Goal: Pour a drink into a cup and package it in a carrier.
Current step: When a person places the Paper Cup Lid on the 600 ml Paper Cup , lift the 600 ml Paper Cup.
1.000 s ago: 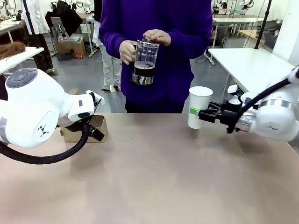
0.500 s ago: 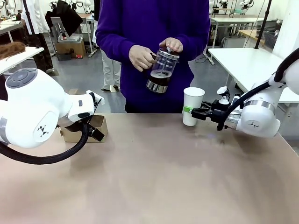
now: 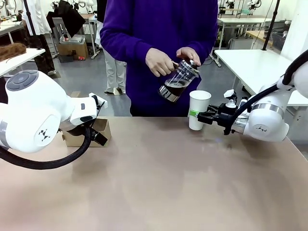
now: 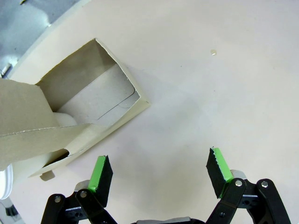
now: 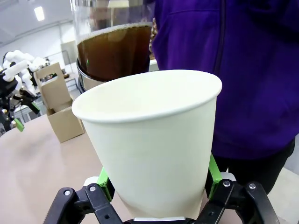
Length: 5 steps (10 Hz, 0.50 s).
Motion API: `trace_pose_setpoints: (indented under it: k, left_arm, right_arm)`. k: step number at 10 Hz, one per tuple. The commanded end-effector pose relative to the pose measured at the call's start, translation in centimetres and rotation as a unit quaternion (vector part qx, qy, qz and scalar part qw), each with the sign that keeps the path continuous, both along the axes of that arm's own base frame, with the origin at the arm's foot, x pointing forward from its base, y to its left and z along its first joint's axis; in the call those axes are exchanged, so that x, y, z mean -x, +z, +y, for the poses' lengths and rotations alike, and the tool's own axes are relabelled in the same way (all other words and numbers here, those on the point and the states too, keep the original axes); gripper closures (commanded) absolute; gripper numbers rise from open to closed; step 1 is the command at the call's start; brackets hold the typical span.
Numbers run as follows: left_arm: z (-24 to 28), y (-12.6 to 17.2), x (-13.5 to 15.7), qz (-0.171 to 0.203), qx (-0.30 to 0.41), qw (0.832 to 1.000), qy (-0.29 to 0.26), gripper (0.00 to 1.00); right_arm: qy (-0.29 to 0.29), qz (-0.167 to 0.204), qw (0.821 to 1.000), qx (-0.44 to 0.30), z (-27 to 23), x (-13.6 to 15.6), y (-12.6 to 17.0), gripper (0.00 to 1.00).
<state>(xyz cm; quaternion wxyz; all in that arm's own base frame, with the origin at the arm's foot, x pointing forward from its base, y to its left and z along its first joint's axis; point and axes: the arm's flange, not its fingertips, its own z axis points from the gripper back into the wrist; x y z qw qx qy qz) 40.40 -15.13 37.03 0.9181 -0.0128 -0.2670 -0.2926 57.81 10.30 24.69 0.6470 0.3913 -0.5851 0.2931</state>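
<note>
A person's hands tilt the glass press jug [image 3: 177, 85] of dark brown drink [image 5: 114, 50] toward the rim of the tall white paper cup [image 3: 198, 109]. No stream of liquid shows. My right gripper [image 3: 199, 115] is shut on the cup's lower half, its green pads [image 5: 105, 180] pressed against both sides of the cup [image 5: 154, 135], near the table's far edge. The brown cardboard carrier [image 3: 102, 127] sits at the far left, partly behind my left arm. My left gripper [image 4: 160, 168] hangs open over the bare tabletop just beside the carrier [image 4: 93, 100], holding nothing.
The person in a purple top [image 3: 159, 43] stands at the far side, close to the cup. My left arm's big white body [image 3: 33, 115] covers the table's left part. The tan tabletop [image 3: 163, 183] lies bare in the middle and front. White tables [image 3: 255, 62] stand behind on the right.
The person has lowered the jug, carried it right and tilted it toward the cup. My right gripper has shifted the cup a little left. The left arm has not moved.
</note>
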Motion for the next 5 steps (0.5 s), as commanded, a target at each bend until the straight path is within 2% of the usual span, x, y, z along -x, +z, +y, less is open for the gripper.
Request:
trace_pose_setpoints:
  k: [1, 5]
  left_arm:
    - [0.01, 0.03, 0.03, 0.000, 0.001, 1.000, 0.000, 0.00]
    - [0.01, 0.03, 0.03, 0.000, 0.001, 1.000, 0.000, 0.00]
  right_arm:
    - [-0.002, 0.002, 1.000, -0.003, 0.25, 0.28, 0.09, 0.13]
    - [-0.002, 0.002, 1.000, -0.003, 0.25, 0.28, 0.09, 0.13]
